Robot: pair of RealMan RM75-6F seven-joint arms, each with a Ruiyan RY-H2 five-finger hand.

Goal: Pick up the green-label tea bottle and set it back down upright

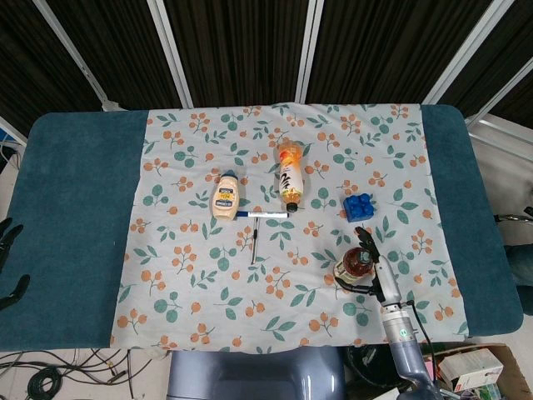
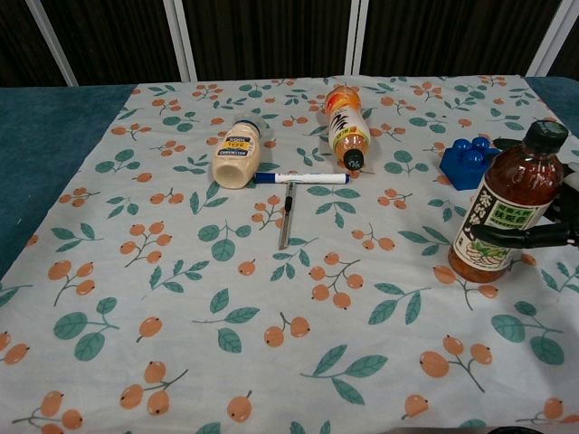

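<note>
Nearby, blue block (image 2: 466, 161) sits behind tea bottle (image 2: 499, 210).

Bright, even overhead light; soft shadows; sharp focus.

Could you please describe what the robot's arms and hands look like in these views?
The right hand has slim black fingers on a silver-grey forearm bearing a small green mark, with a thin black cable alongside. The left hand is black too, barely showing at the edge.

three bottles (tea bottle (image 2: 498, 207), orange bottle (image 2: 346, 127), mayonnaise bottle (image 2: 236, 155)), two pens (white pen (image 2: 301, 178), dark pen (image 2: 286, 216)), one blue brick (image 2: 466, 163).
</note>
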